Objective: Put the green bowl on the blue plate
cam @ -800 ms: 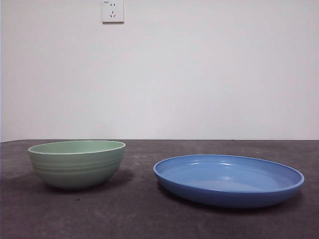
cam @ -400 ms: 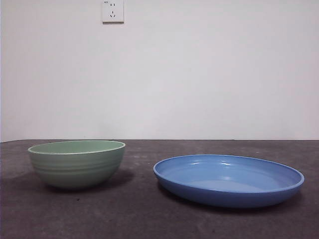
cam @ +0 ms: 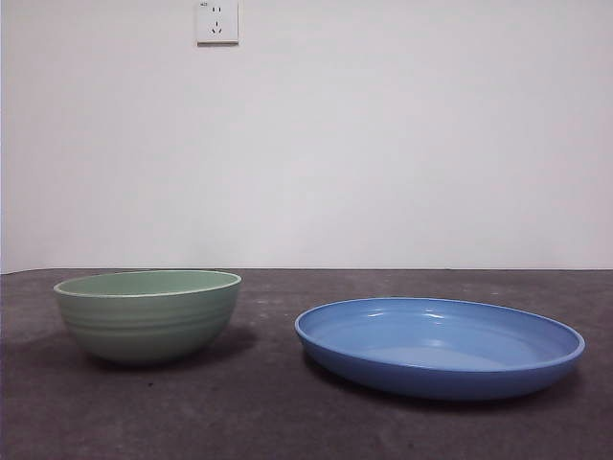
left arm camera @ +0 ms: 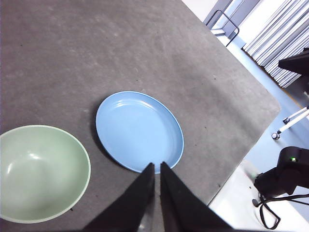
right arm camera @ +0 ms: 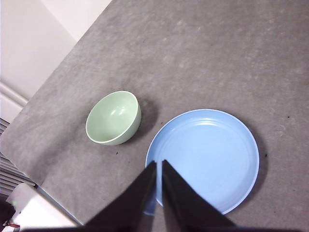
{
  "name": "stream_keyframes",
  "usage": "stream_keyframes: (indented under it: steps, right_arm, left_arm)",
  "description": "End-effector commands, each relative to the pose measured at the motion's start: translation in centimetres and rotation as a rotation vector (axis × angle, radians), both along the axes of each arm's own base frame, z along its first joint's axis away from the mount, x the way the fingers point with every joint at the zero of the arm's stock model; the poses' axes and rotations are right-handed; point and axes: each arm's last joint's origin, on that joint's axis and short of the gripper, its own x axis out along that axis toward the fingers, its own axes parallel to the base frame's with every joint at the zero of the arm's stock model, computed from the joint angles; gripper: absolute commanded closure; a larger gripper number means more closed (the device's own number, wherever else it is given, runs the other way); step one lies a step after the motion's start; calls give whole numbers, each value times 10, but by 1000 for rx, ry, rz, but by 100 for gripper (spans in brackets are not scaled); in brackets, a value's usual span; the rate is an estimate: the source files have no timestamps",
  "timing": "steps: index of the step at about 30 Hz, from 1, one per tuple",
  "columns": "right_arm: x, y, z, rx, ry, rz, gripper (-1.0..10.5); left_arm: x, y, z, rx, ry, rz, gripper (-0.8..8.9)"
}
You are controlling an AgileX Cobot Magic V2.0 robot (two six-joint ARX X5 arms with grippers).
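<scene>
pale mint-green and glossy, the round ridged green bowl [cam: 147,313] sits upright and empty on the dark grey table [cam: 268,412], just beside but clear of the wide, shallow, glossy blue plate [cam: 439,346], which also lies empty; a strip of bare tabletop shows between them in the front view. neither arm appears in that level view, only a white wall socket [cam: 216,21] high on the pale wall behind. both wrist cameras look down from well above. the left gripper [left arm camera: 155,166] has its two black jaws pressed nearly together with only a thin slit between them, holding nothing, and the bowl lies closer to it than to the other arm. the right gripper [right arm camera: 159,165] hangs over the near rim of the plate, jaws likewise drawn almost closed and empty. by the look of it the task has not begun in earnest: this is the approach stage, with no contact made. the next move would seem to call for one gripper to spread its jaws, descend to the bowl's thin rim, pinch it firmly, then lift and carry it across to the plate's centre.
</scene>
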Motion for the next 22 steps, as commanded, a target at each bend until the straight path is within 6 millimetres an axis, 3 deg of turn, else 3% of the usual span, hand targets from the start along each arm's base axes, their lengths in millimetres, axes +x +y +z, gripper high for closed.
stream_keyframes:
  steps: [1, 4, 6, 8, 16, 22]
  right_arm:
    - [0, 0, 5, -5, -30, 12, 731]
    - [0, 1, 5, -1, -26, 10, 439]
    - [0, 0, 5, -1, -26, 10, 374]
    - [0, 0, 5, -1, -26, 10, 371]
    - [0, 1, 5, 8, -18, 4, 371]
    - [0, 0, 5, 17, -8, -2, 371]
  left_arm:
    - [0, -1, 7, 4, -48, -20, 674]
    - [1, -1, 7, 5, -44, -20, 410]
    - [2, -1, 7, 6, -42, -19, 261]
    - [2, -1, 7, 6, -42, -19, 188]
    - [2, -1, 6, 16, -40, -5, 188]
    - [16, -2, -4, 77, 51, 88, 188]
